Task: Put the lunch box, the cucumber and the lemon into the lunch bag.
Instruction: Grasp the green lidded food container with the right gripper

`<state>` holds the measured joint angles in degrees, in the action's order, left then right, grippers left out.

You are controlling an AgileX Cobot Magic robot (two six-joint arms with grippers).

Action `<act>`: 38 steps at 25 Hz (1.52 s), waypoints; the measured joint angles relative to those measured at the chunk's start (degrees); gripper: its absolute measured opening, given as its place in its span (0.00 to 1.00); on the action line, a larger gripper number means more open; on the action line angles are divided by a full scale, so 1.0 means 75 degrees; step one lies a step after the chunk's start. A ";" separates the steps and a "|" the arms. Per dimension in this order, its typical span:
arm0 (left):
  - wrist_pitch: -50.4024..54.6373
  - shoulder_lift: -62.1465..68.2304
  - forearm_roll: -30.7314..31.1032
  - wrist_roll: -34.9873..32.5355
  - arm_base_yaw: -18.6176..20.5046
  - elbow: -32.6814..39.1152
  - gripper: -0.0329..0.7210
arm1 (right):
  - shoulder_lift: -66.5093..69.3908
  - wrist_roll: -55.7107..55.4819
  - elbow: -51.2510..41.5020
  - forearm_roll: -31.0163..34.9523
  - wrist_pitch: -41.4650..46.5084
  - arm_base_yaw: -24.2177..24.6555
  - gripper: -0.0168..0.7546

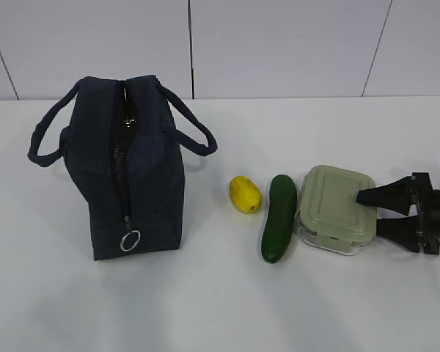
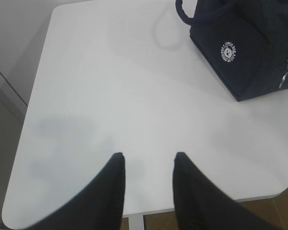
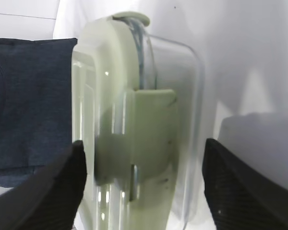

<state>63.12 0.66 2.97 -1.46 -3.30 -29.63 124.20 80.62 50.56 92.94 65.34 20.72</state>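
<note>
White table (image 1: 205,308) against a pale panelled wall (image 1: 279,44).

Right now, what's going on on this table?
The right gripper has its open jaws around one end of the lunch box, which sits on the table. The cucumber and lemon lie beside it. The lunch bag stands unzipped, nothing packed yet. The left gripper hovers open over bare table.

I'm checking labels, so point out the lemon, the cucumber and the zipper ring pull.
lemon (image 1: 245,194), exterior view, middle of its yellow skin.
cucumber (image 1: 278,218), exterior view, mid-length of its body.
zipper ring pull (image 1: 130,240), exterior view, the metal ring's rim on the bag's near end.
</note>
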 joint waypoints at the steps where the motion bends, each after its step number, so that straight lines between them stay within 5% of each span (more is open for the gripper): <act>1: 0.0000 0.0000 0.0000 0.0000 0.0000 0.0000 0.37 | 0.0014 0.0000 0.0016 0.0000 0.0000 -0.0046 0.76; 38: 0.0000 0.0000 0.0000 0.0000 0.0000 0.0000 0.37 | 0.0097 0.0000 0.0225 -0.0195 0.0005 -0.0322 0.67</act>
<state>63.12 0.66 2.97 -1.46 -3.30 -29.63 124.93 80.62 52.25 91.48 65.37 18.31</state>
